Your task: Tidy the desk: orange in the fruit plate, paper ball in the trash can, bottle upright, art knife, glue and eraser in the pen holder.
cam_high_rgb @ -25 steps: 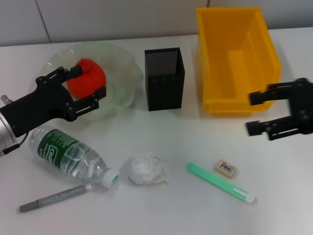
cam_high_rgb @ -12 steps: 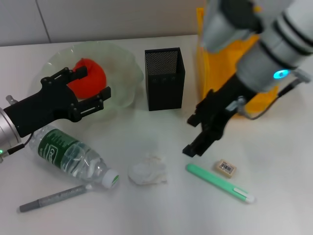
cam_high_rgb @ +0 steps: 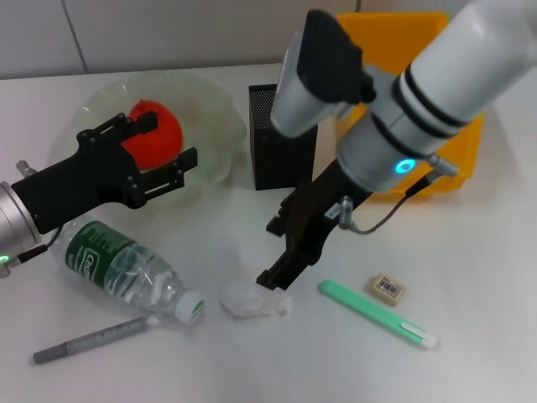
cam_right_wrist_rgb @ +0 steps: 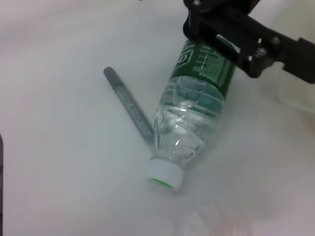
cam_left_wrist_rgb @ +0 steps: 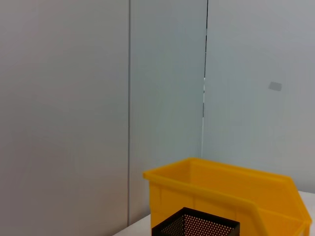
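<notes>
The orange (cam_high_rgb: 159, 133) lies in the pale green fruit plate (cam_high_rgb: 214, 117). My left gripper (cam_high_rgb: 159, 144) hovers open just in front of it, holding nothing. My right gripper (cam_high_rgb: 275, 250) is open, its fingers slanting down right over the white paper ball (cam_high_rgb: 252, 298). The water bottle (cam_high_rgb: 126, 269) lies on its side at the front left, cap toward the ball; it also shows in the right wrist view (cam_right_wrist_rgb: 197, 113). The grey art knife (cam_high_rgb: 92, 340) lies in front of it. The green glue stick (cam_high_rgb: 377, 315) and the eraser (cam_high_rgb: 388, 287) lie at the front right.
The black mesh pen holder (cam_high_rgb: 281, 159) stands mid-table, partly hidden by my right arm. The yellow trash bin (cam_high_rgb: 466, 151) sits behind that arm at the back right. The left wrist view shows the bin (cam_left_wrist_rgb: 221, 191), the holder's rim (cam_left_wrist_rgb: 197, 227) and a wall.
My right arm swung from beside the yellow bin across to the middle, and its gripper now hangs over the paper ball. The left gripper shifted slightly right.
</notes>
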`<state>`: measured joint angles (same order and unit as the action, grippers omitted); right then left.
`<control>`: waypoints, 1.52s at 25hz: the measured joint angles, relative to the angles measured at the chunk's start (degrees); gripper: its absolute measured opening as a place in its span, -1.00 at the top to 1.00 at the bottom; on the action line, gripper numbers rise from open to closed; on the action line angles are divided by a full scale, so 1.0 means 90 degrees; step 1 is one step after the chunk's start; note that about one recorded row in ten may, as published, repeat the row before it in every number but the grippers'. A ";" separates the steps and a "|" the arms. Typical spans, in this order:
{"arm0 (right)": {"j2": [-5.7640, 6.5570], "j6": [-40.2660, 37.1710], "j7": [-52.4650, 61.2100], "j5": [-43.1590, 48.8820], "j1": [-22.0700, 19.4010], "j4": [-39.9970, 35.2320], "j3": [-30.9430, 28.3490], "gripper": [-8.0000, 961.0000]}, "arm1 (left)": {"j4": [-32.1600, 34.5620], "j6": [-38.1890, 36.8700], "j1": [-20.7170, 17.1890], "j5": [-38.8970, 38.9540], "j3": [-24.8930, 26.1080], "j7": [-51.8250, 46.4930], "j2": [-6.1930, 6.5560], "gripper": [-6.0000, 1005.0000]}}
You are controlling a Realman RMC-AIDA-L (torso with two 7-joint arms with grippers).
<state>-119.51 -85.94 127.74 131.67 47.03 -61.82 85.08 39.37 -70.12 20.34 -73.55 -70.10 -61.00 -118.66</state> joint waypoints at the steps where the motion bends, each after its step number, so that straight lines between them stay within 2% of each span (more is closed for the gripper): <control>1: -0.0001 0.0089 -0.0027 -0.0047 -0.0019 0.0059 0.0100 -0.64 | 0.0000 0.0000 0.0000 0.0000 -0.0002 0.0000 0.0000 -0.62; 3: -0.0002 0.0476 -0.0101 -0.0198 -0.0090 0.0195 0.0502 -0.64 | 0.0000 -0.0001 0.0002 0.0000 -0.0004 0.0000 0.0000 -0.62; 13: -0.0010 0.1238 -0.0026 -0.0264 -0.0071 0.0441 0.1359 -0.63 | -0.0063 -0.0003 0.0016 -0.0022 -0.0004 0.0032 0.0001 -0.62; 20: -0.0021 0.1516 -0.0058 -0.0563 0.0104 0.0813 0.1537 -0.62 | -0.0134 -0.0012 0.0031 -0.0036 -0.0004 0.0067 0.0004 -0.62; 23: -0.0022 0.1710 -0.0033 -0.0567 0.0117 0.0846 0.1808 -0.61 | -0.0137 0.0006 0.0035 -0.0041 -0.0004 0.0068 0.0008 -0.62; 33: -0.0018 0.1715 0.0130 -0.0479 0.0340 0.1139 0.1847 -0.60 | -0.0158 0.0035 0.0064 -0.0050 -0.0004 0.0085 0.0010 -0.62; 36: -0.0010 0.1662 0.0135 -0.0477 0.0261 0.0969 0.1809 -0.14 | -0.0158 0.0037 0.0064 -0.0050 -0.0004 0.0086 0.0010 -0.62; 38: 0.0024 0.1376 0.0231 -0.0447 -0.0015 0.0370 0.1580 0.06 | -0.0158 0.0043 0.0065 -0.0051 -0.0004 0.0088 0.0010 -0.62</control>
<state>-119.30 -73.55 129.81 127.65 46.89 -58.49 99.30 37.96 -69.74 20.92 -74.01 -70.13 -60.21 -118.56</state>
